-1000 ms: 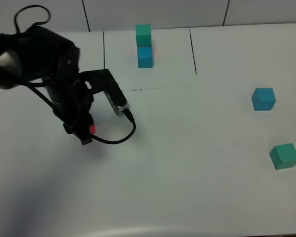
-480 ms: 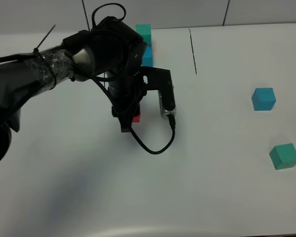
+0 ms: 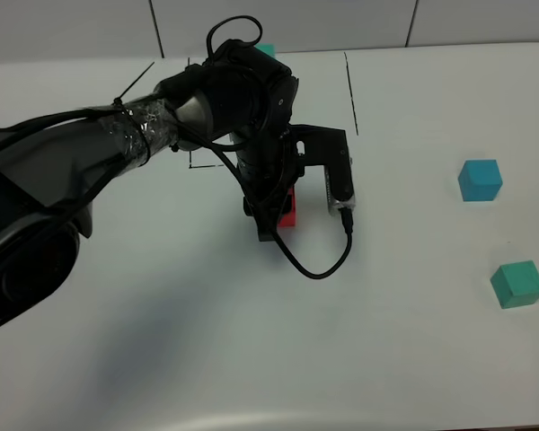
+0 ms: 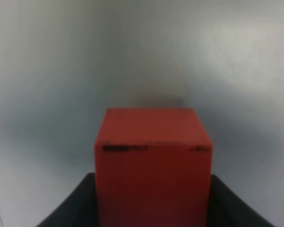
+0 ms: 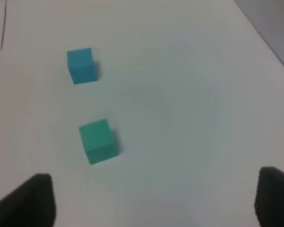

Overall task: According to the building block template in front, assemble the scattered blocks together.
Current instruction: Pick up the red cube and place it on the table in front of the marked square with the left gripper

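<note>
The left gripper (image 3: 271,220) is over the middle of the worktop (image 3: 404,350) with the held cube (image 4: 153,161) between its fingers, and the template (image 3: 268,49) stands behind it near the far edge, mostly hidden by the arm. Well off to this gripper's right lie two loose cubes, apart from each other: the farther cube (image 3: 480,179) slightly behind the gripper's level, the nearer cube (image 3: 518,284) in front of that and a little further right. Both rest on the worktop ahead of the right gripper (image 5: 156,203), the nearer cube closer to it

Blue cube (image 5: 80,65) near teal cube (image 5: 98,141), apart, on white table (image 5: 180,94).
</note>
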Robot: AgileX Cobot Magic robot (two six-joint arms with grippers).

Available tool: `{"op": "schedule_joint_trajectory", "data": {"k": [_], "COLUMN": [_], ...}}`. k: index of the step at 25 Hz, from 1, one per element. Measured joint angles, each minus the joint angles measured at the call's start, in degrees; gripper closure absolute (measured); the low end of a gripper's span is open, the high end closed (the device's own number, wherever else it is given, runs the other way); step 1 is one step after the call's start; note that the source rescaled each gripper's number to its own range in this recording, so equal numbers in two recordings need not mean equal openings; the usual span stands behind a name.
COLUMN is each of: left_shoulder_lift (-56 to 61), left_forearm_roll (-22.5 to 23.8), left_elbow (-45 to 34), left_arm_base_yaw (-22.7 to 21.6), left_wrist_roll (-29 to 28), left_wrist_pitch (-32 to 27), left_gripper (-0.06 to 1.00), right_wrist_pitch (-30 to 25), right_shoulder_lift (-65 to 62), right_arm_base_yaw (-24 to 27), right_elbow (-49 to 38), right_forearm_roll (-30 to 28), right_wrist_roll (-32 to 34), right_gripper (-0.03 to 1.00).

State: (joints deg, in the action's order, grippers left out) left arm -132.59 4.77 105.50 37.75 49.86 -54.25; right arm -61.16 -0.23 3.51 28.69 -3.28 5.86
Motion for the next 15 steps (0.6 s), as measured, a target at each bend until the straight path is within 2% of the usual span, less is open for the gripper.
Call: {"op": "schedule_joint_trajectory", "data": {"k": [9,15], "left_shoulder_lift": [-2.5,-2.8], "left_forearm_roll": [0.0,-0.2], "left_elbow": [1.2,1.4], "left_arm_base_yaw": [0.0,0.0], "left_wrist_roll": [0.5,0.5], "left_wrist_pitch": [3.8,3.9], "left_gripper": [0.93,0.93], "right_wrist_pitch": [0.0,0.0], "right_shoulder_lift": [0.0,0.0], "right_arm_base_yaw": [0.0,0.0], "right_elbow": [0.0,0.0], "right_forearm_roll": [0.0,0.0], "right_wrist_roll": [0.1,0.1], "right_gripper": [0.18,0.18]}}
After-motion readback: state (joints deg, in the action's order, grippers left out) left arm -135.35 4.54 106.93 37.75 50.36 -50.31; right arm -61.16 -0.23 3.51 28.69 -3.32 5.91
